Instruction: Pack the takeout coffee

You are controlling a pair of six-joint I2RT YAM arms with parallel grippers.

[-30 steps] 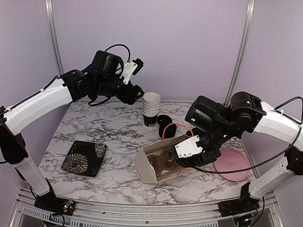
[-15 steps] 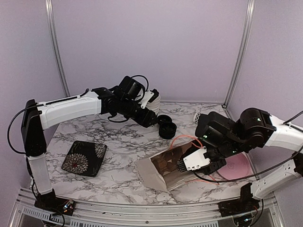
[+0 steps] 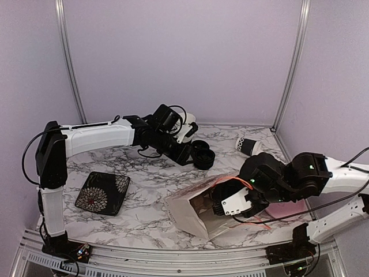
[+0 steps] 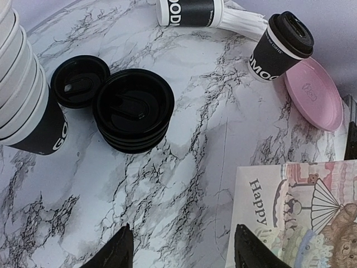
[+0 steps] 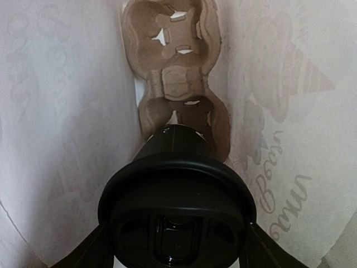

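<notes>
Meanwhile, the left arm point(image 3: 98, 135), seen raised over the back-left corner a second earlier, is now stretched low across the marble tabletop point(image 3: 144, 173). The right arm point(image 3: 323, 173) has been lowered since then, and its claw is sunk in the mouth of the paper bag point(image 3: 187, 216).

The right claw point(image 5: 175, 245) is closed around a lidded coffee cup point(image 5: 177, 184), with one finger set against each side beneath the black lid. The cup is held inside the bag, and a brown cardboard cup carrier point(image 5: 178, 67) is seen lying just beyond it.

The left claw point(image 4: 181, 254) is spread wide, with nothing gripped or touched and only bare marble between its fingers. A stack of black lids point(image 4: 134, 109) is seen ahead of it, with a smaller black lid point(image 4: 80, 81) just beside the stack on the left. A pile of nested cups point(image 4: 22, 100) is seen further left. Well ahead and to the right of this claw, a second lidded coffee cup point(image 4: 281, 47) is stood upright just beside a pink plate point(image 4: 315, 92).

The left arm is extended nearly flat, its wrist angled downward. The right arm is folded at the elbow, its forearm turned toward the bag.
</notes>
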